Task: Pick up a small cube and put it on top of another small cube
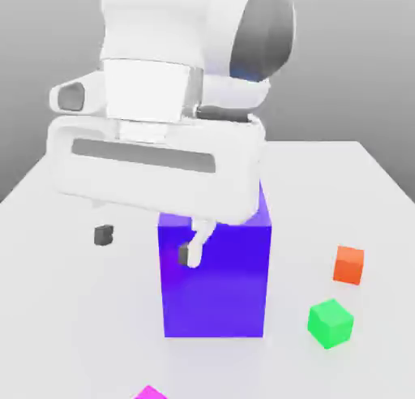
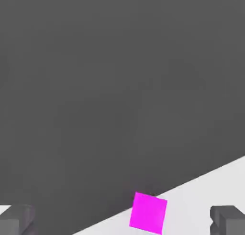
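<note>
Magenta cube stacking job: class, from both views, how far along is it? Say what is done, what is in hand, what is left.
Done: nothing is stacked; the magenta cube lies on the white table, apart from the green cube and orange cube. In hand: the gripper hangs open and empty above the table. Left: descend, grasp the magenta cube, carry it, set it on another small cube.

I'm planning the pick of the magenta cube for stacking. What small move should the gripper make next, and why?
Probably lower the open gripper toward the magenta cube: it holds nothing, and the hand view shows the cube on the table between the fingertips.
</note>
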`<control>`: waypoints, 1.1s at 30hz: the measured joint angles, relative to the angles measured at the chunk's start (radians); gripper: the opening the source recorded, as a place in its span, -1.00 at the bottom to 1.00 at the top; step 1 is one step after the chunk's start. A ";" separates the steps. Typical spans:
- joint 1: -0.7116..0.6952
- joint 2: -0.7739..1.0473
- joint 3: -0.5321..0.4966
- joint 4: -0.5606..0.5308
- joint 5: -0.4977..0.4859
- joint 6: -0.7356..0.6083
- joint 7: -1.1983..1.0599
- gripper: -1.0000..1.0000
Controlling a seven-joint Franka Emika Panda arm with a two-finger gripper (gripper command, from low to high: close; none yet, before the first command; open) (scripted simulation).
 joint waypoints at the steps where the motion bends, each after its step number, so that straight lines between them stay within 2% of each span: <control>1: -0.001 0.036 -0.002 0.002 0.001 0.010 0.014 0.00; 8: -0.010 0.286 -0.016 0.012 0.043 0.083 0.087 0.00; 12: -0.009 0.431 -0.021 0.037 0.048 0.177 0.101 0.00; 13: -0.008 0.466 -0.023 0.045 0.046 0.204 0.103 -1.00; 20: -0.008 0.475 -0.023 0.046 0.046 0.211 0.103 -1.00; 24: -0.010 0.358 -0.017 0.022 0.054 0.119 0.095 -1.00; 27: 0.051 0.309 0.040 0.010 0.044 0.110 0.098 -1.00; 33: 0.216 0.141 0.178 -0.153 0.041 0.124 0.208 -1.00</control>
